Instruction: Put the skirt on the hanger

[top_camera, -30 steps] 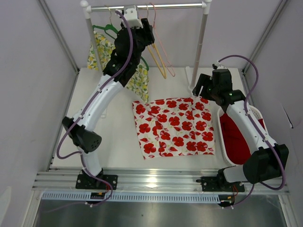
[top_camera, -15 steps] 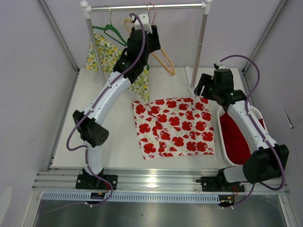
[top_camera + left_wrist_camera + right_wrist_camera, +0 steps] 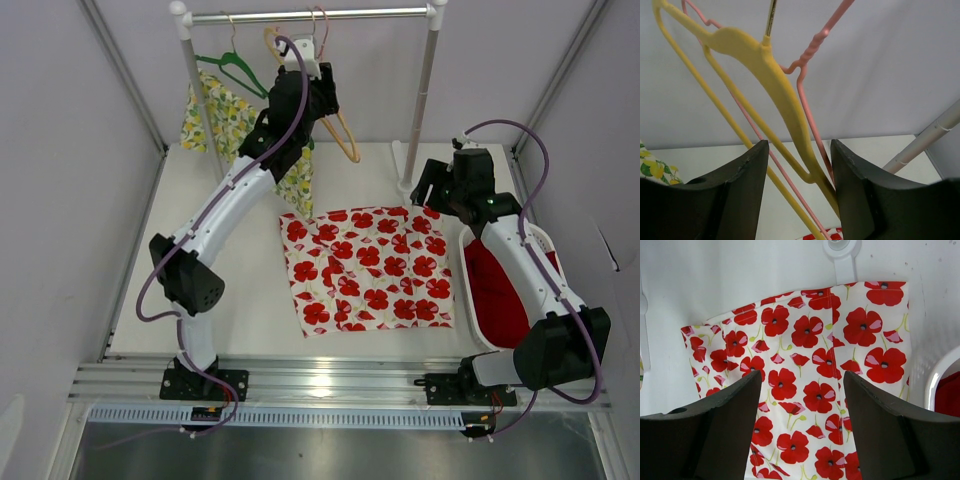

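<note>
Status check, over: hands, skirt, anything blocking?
Left hand open astride yellow hanger. Right hand open above skirt, flat on table. Pink hanger crowds the yellow one.

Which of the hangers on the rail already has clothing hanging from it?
The green hanger, at the left end of the rail: a lemon-print garment hangs from it. The yellow hanger and the pink hanger beside it are bare.

The skirt (image 3: pixel 368 268) was a thin, matt cloth with a printed pattern. The yellow hanger (image 3: pixel 747 45) looked matt and velvety, and its hook was bright metal. The pink hanger (image 3: pixel 814 46) was thinner, smooth and slightly glossy. The rail (image 3: pixel 370 13) was shiny metal. The table (image 3: pixel 240 290) was white and matt.
</note>
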